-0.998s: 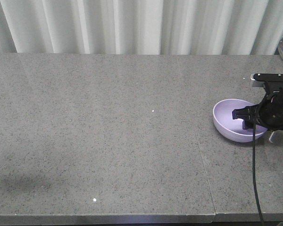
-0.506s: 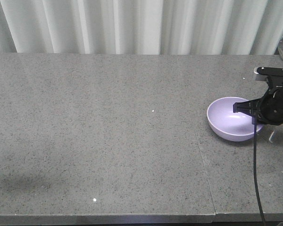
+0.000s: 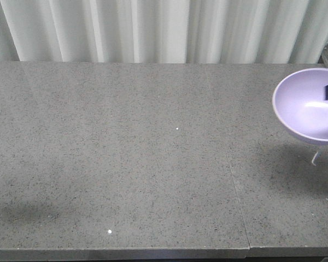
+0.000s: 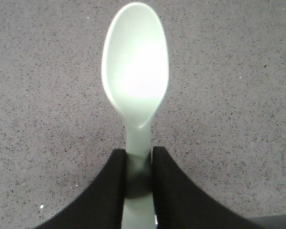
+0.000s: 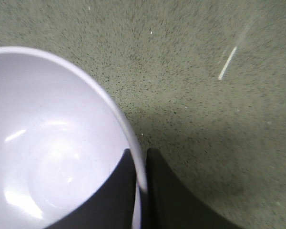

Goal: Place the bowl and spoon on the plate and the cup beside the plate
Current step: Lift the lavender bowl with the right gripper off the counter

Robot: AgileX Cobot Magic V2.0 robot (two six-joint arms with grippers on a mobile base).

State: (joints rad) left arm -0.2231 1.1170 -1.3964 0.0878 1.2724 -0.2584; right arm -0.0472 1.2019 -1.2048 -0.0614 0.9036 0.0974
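One grey speckled table (image 3: 126,164) fills the front view, with a white curtain (image 3: 153,30) along 12 o'clock. Neither plate nor cup shows in any view, so I cannot tell where the drop-off point lies.

At 2 o'clock in the front view the bowl (image 3: 309,106) hangs in the air, mouth tipped toward the camera, with its shadow (image 3: 295,169) on the table at about 4 o'clock. The right gripper (image 5: 142,157) pinches the rim at 6 o'clock in its own view, one finger inside the wall and one outside, the jaws nearly closed on the thin plastic. A rim pinch suits a wide, smooth bowl that the jaws could not span, and it probably explains the tilt.

In the left wrist view the spoon (image 4: 135,71) points to 12 o'clock above the table, hollow side up. The left gripper (image 4: 138,157) has closed narrowly on the flat handle at 6 o'clock. Holding it by the handle leaves the head free to be laid down first.

A small white sliver (image 3: 315,158) lies on the table under the bowl; I cannot tell what it is.

A second ago the bowl sat on the table at 3 o'clock, with the gripper at its rim. Half a second ago it had slid toward 9 o'clock, apparently on the surface. Now it is lifted and nearer the camera, and most of the arm has left the frame.
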